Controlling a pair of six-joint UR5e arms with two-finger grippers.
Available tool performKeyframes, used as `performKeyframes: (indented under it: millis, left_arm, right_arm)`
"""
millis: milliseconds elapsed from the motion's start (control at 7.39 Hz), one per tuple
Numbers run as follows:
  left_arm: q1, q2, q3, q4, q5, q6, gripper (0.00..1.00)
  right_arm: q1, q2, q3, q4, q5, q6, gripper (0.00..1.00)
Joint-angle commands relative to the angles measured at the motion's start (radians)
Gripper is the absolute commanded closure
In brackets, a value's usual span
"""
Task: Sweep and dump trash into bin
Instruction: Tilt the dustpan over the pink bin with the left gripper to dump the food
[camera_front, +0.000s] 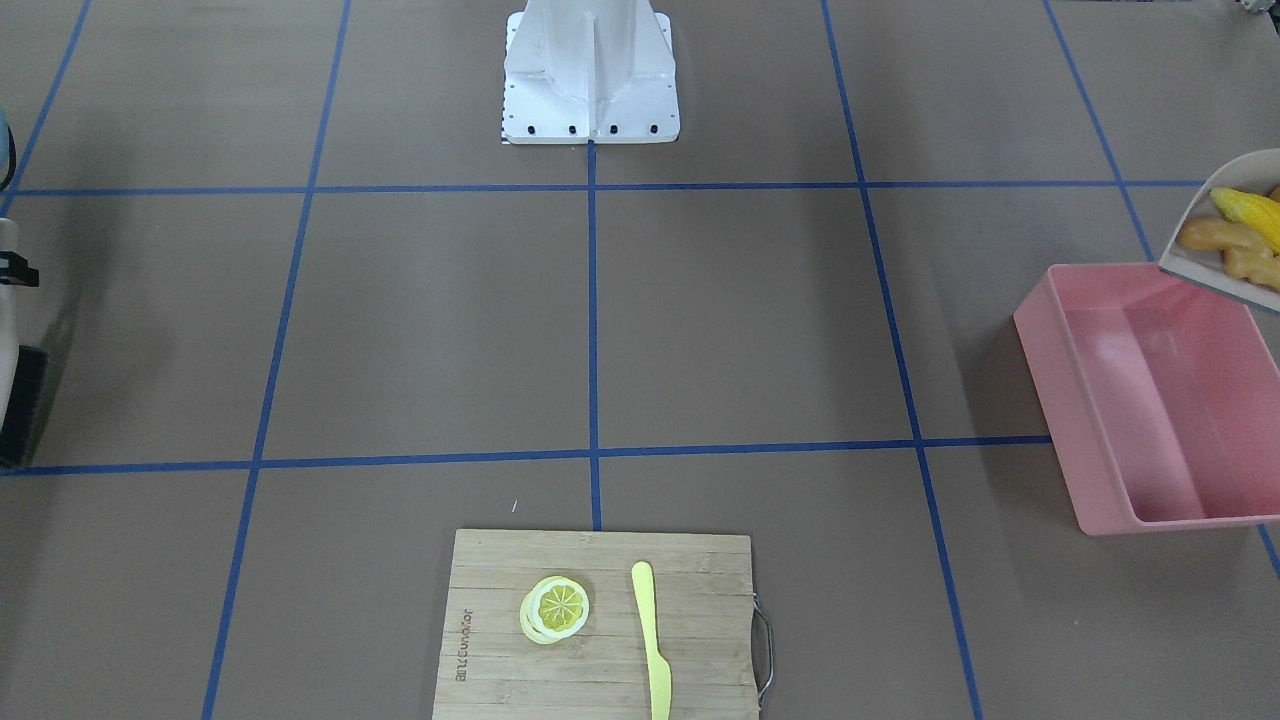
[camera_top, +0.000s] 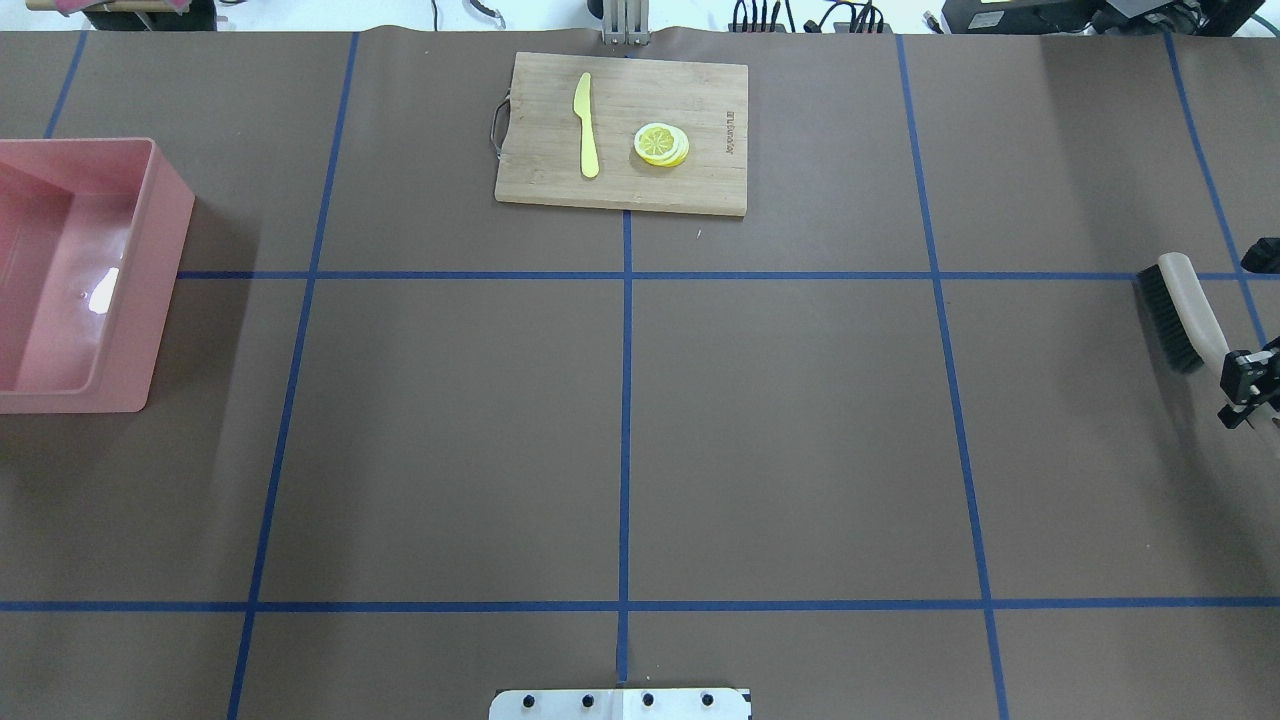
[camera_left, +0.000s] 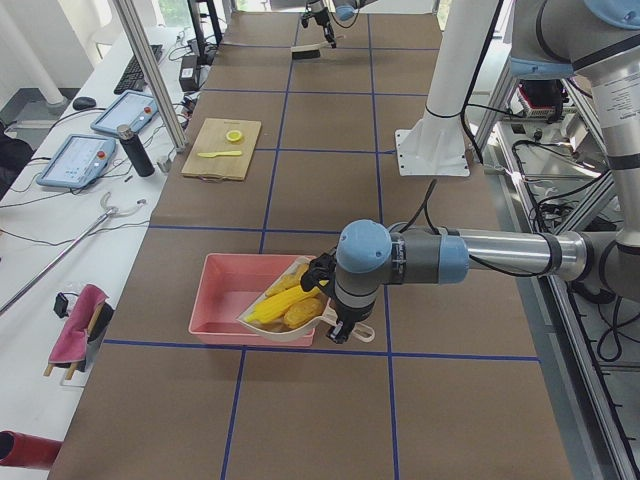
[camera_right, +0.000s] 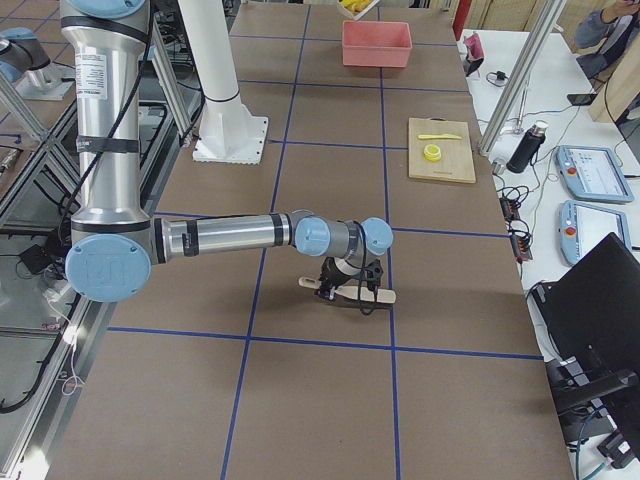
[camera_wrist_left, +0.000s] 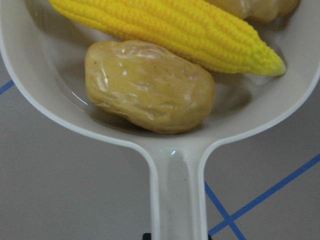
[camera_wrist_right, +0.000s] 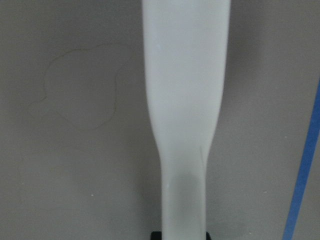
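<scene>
My left gripper (camera_left: 336, 326) is shut on the handle of a beige-grey dustpan (camera_wrist_left: 177, 200) and holds it tilted over the near corner of the pink bin (camera_front: 1045, 345). In the pan lie the yellow corn cob (camera_wrist_left: 175, 30), the brown potato (camera_wrist_left: 150, 87) and the tan ginger root (camera_front: 1225, 245). The bin's inside shows nothing in it. My right gripper (camera_top: 1242, 378) is shut on the pale handle of a black-bristled brush (camera_top: 1175, 315) at the table's far right, low to the surface.
A wooden cutting board (camera_top: 700, 190) with a lemon slice (camera_top: 661, 144) and a yellow-green plastic knife (camera_top: 586, 125) lies at the table's far middle edge. The robot's white base (camera_front: 590, 90) stands at the near middle. Blue tape lines cross the brown table.
</scene>
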Motion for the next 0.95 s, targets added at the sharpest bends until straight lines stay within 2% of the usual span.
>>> performKeyframes:
  millis: [0,135,270,406,541,676,811]
  left_arm:
    - [0.031,-0.065,-0.065,0.221,0.104,0.06,1.0]
    - [0.069,-0.082,-0.066,0.237,0.121,0.06,1.0]
    - [0.094,-0.101,-0.066,0.242,0.191,0.066,1.0]
    - [0.129,-0.117,-0.065,0.303,0.213,0.066,1.0]
    - [0.156,-0.13,-0.065,0.328,0.274,0.066,1.0]
    - [0.158,-0.137,-0.066,0.346,0.306,0.072,1.0]
    - [0.16,-0.174,-0.063,0.401,0.351,0.097,1.0]
  right_arm:
    - [-0.012,0.003,-0.001,0.006,-0.004,-0.001,1.0]
    - [-0.018,0.004,-0.003,0.006,-0.005,-0.001,1.0]
    - [-0.021,0.009,-0.004,0.006,-0.006,-0.001,1.0]
    - [-0.023,0.011,-0.006,0.006,-0.007,0.0,1.0]
    - [-0.025,0.012,-0.006,0.006,-0.007,-0.001,0.99]
    - [-0.028,0.015,-0.007,0.006,-0.009,0.0,0.87]
    - [-0.028,0.014,-0.007,0.006,-0.01,0.0,0.81]
